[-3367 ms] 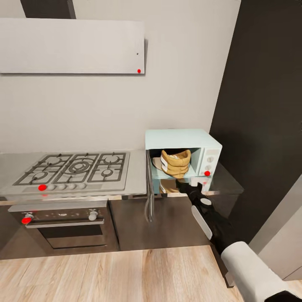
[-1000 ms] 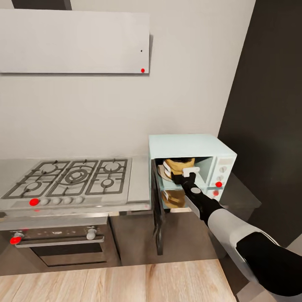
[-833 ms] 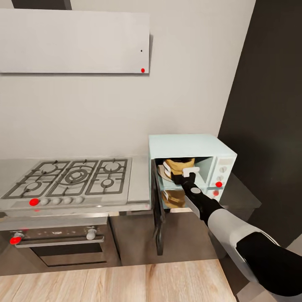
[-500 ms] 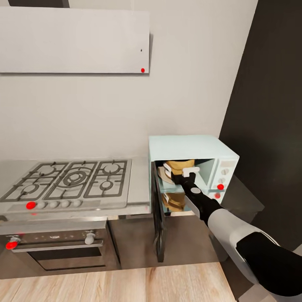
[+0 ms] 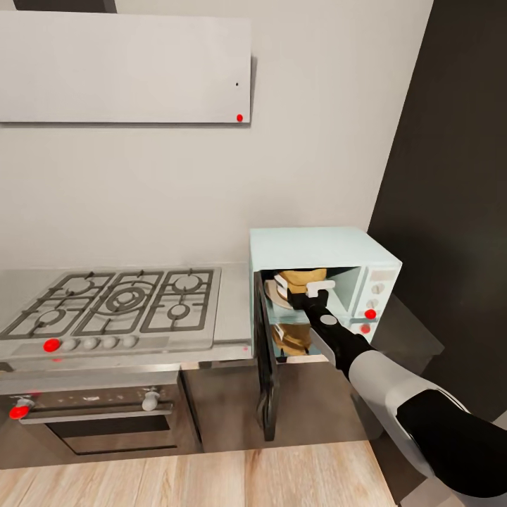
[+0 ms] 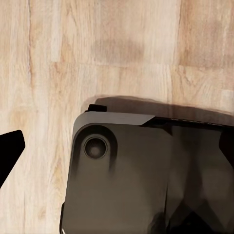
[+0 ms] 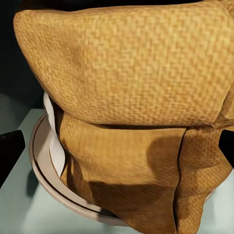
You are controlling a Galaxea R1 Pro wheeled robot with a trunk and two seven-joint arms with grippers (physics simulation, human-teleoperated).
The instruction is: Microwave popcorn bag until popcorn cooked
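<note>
The mint-blue microwave stands on the grey countertop with its door swung wide open. The golden-brown popcorn bag sits inside on the white turntable plate. My right gripper reaches into the cavity, right up against the bag. In the right wrist view the bag is very close, and the dark fingertips stand apart at either side, open. No popcorn kernels can be seen. My left gripper is open and hangs over the wood floor.
A gas hob with black grates lies left of the microwave, with a steel oven below and a range hood above. A tall dark cabinet stands at the right. The robot's dark base lies under the left gripper.
Since 3.4 s ago the camera moved closer and my right gripper went from in front of the microwave into its cavity, up to the bag. Over the last half second nothing has moved.
</note>
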